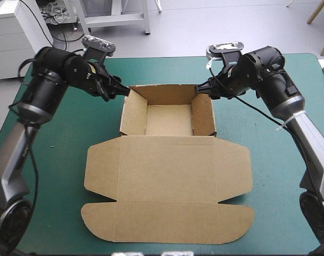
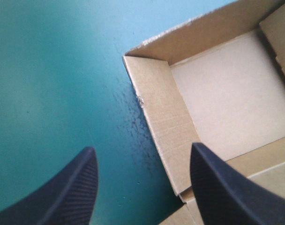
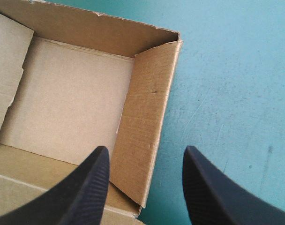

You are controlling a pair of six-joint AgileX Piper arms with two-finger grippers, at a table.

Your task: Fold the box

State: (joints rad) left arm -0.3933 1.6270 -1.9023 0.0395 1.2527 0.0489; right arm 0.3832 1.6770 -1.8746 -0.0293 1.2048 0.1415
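Toward the upper left of the frame, our left gripper [image 1: 118, 90] hovered at the far left corner of the brown box [image 1: 167, 184], black fingers spread, the left wall running between them, seemingly untouched. At centre frame the box lay on the teal-green cover [image 1: 55, 160]: four walls raised in its far half, lid flat toward the lower edge. At upper right, our right gripper [image 1: 203, 88] mirrored this, jaws apart astride the right wall. We judged the walls tucked and the step one of seating them; next, the left gripper should move to the lid's left flap while the right stays at the right wall, lest the tray skid.
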